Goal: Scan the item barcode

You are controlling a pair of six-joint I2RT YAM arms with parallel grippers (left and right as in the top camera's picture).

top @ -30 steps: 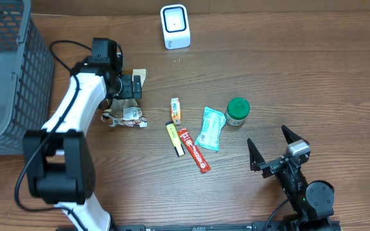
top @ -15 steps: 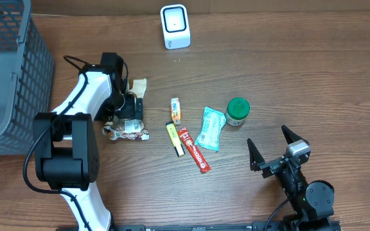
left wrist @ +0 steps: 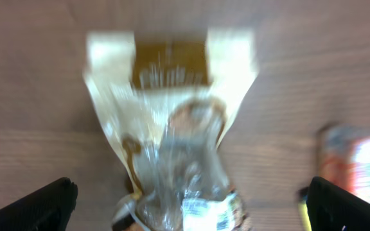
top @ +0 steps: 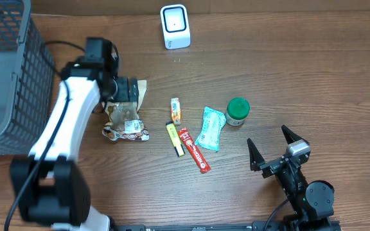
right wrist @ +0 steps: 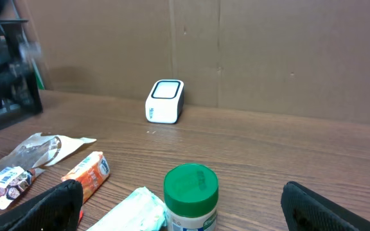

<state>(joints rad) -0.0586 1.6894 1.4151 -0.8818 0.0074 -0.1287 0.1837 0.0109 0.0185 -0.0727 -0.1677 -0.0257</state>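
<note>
Clear crinkled plastic with a tan card top: this is the snack bag [top: 126, 123] that I take for the item to scan. It lies flat on the brown wooden table [top: 313, 77], left of the row of small goods and well apart from the white box-shaped barcode scanner [top: 175, 26] at the far edge. In the last second the left gripper [top: 128, 90] dipped toward the bag and has now come back over its tan end. The bag itself lies slightly shifted, so I judge that the fingers nudged it but did not take it. In the left wrist view the two black fingertips [left wrist: 40, 204] stand at the bottom corners of the picture, spread as wide as they go, with the bag between them and nothing held. That picture is blurred, so the arm is probably in motion. A white label with dark marks seems to sit at the bag's lower end, but I cannot read it. The right gripper [top: 273, 153] has not moved; it waits near the front right of the table, jaws fully apart and empty, with the green-lidded jar [right wrist: 191, 192] before it. For the task this means no real progress yet: the bag must first be grasped, then carried to the scanner with the label facing its window.
</note>
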